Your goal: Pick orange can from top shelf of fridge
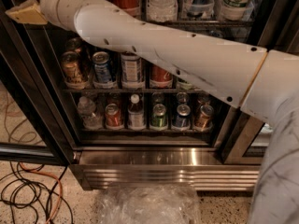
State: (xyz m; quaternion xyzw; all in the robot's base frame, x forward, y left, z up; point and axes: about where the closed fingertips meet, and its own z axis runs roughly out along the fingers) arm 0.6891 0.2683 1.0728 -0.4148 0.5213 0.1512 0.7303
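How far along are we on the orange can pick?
Done: the arm reaches across the fridge to its upper left, by the top shelf. In hand: unclear; the pincer is only partly in view at the upper left edge, and no orange can shows. Left: confirm grasp, lift out.

A crumpled clear plastic sheet (147, 204) lies on the speckled stone floor (224, 210); tangled black and orange cables (28, 190) sprawl left of the sheet.

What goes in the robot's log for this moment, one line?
arm: across fridge front | gripper: top-left corner | orange can: not seen
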